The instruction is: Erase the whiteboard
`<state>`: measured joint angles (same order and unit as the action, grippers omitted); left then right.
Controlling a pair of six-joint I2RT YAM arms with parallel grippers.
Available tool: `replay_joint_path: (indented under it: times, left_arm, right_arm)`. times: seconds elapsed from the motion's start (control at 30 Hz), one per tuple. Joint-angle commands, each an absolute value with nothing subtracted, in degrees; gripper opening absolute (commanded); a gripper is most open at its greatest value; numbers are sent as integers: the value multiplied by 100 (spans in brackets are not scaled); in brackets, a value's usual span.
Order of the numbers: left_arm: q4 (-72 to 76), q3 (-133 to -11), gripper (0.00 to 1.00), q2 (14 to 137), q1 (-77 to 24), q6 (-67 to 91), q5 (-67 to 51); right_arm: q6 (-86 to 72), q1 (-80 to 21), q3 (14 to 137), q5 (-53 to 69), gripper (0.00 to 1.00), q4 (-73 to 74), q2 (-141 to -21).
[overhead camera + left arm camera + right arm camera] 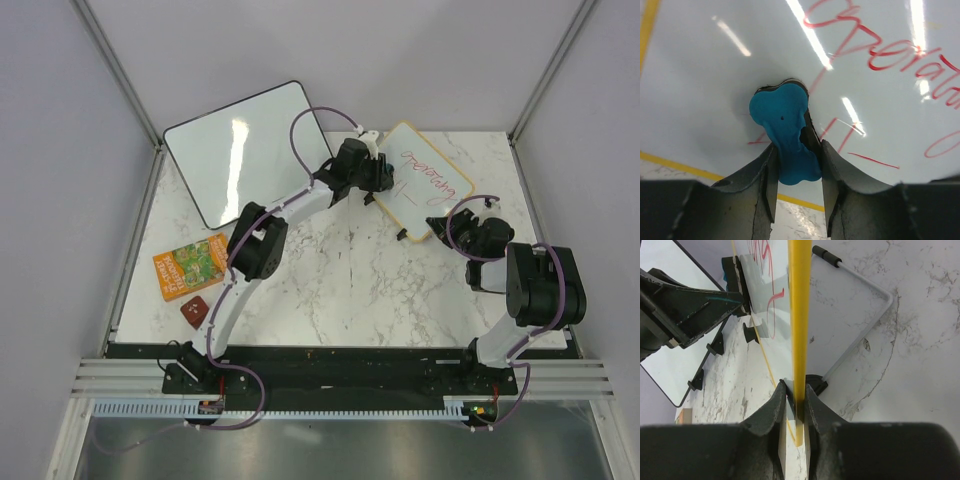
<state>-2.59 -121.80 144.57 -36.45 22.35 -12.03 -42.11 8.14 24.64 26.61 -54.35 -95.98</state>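
At back of tabletop, right of centre (330, 290), whiteboard (432, 180) gripped at frame edge by right hand (795, 402). Blue eraser (782, 120) pinched by left hand (797, 160), pressed to board's left end (nearer arm); red writing (890, 55) runs rightward along long axis.

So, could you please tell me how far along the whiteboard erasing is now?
Done: the right claw is shut on the yellow frame of the whiteboard, and the left claw holds the blue eraser. In hand: the eraser looks pressed against the board by the lower strokes. Left: nearly everything, as the red handwriting is legible across the board.
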Motion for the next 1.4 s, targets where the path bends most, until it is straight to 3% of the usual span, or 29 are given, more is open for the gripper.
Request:
replay_joint_path:
  times: [0.0,0.27,0.47,0.67,1.1,1.37]
  left_arm:
    - [-211,-12410,2,14502,-4156,1539,-2117]
    - [-1166,-12594,2,14581,-4684,599,-2189]
    - [-1239,-12718,2,14598,-4896,544,-400]
    - [-1538,-13008,2,14748,-4527,1239,-19]
    - [-1230,-13620,2,15327,-3366,3321,-615]
    - [-984,-13940,2,15451,-3673,2787,-667]
  right_arm:
    - [-3727,729,2470,2417,0,-4693,-9615]
    - [-3735,721,2408,2303,0,-4808,-9536]
    - [-3744,721,2399,2329,0,-4834,-9554]
    - [-3744,721,2391,2347,0,-4851,-9554]
    - [-3735,721,2382,2355,0,-4860,-9527]
    - [-3727,721,2391,2364,0,-4843,-9527]
